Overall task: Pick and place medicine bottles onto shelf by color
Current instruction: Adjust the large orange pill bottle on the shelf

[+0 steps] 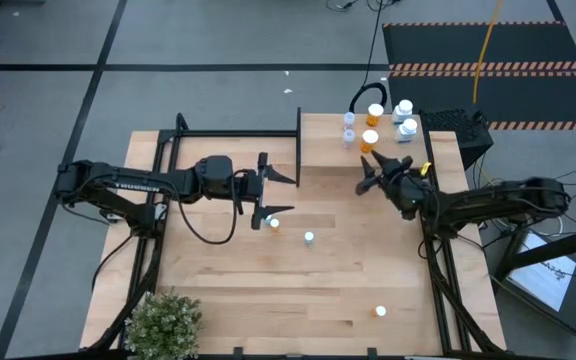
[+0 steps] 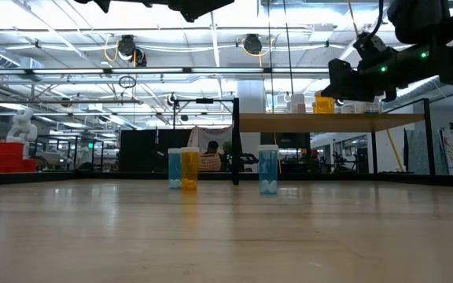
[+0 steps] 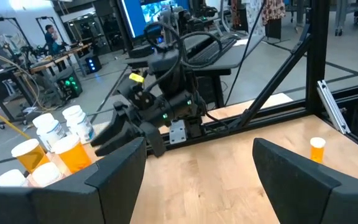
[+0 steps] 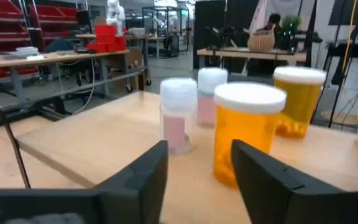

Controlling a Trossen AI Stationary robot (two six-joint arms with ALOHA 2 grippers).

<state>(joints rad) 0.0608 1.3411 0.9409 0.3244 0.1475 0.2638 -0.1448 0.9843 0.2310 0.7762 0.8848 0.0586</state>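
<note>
Right gripper (image 1: 369, 178) open, empty, at the shelf's (image 1: 328, 135) front edge, facing a large orange medicine bottle (image 4: 247, 134). Left gripper (image 1: 265, 192) open over mid-table (image 1: 268, 290).

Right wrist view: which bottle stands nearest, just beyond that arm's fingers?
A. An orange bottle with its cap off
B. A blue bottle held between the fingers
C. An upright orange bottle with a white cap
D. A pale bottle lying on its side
C: an upright orange bottle with a white cap stands on the shelf just past the right gripper, whose fingers are apart and hold nothing; paler bottles stand behind it.
</note>
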